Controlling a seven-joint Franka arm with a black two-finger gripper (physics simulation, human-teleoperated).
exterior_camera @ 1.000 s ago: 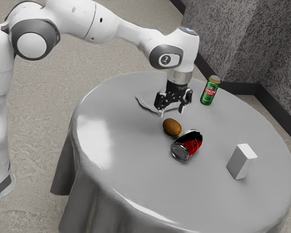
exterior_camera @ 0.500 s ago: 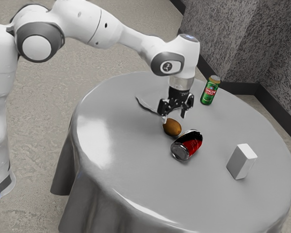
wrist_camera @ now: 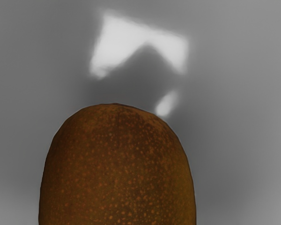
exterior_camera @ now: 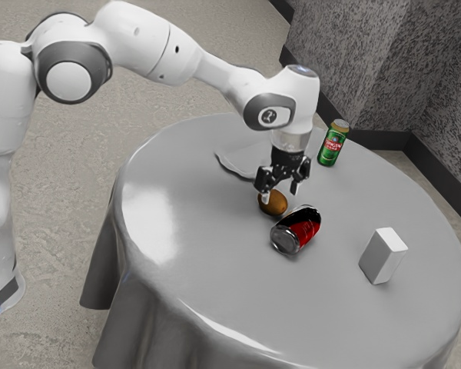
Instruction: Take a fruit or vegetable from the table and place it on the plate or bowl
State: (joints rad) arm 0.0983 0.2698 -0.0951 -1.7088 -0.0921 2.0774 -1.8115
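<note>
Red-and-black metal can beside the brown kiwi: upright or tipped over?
Tipped over. The red-and-black metal can lies on its side on the grey tablecloth, silver end toward the camera, unlike the upright green can.

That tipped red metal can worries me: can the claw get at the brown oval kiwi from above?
Probably yes. The claw hangs open right above the brown oval kiwi, nothing between them; the tipped red metal can lies close beside it, seemingly not touching.

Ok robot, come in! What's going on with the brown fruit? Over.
Fingers open, just above the kiwi, no grip yet. Kiwi sitting on the table. Tipped red can close beside it, might crowd the grab.
</note>
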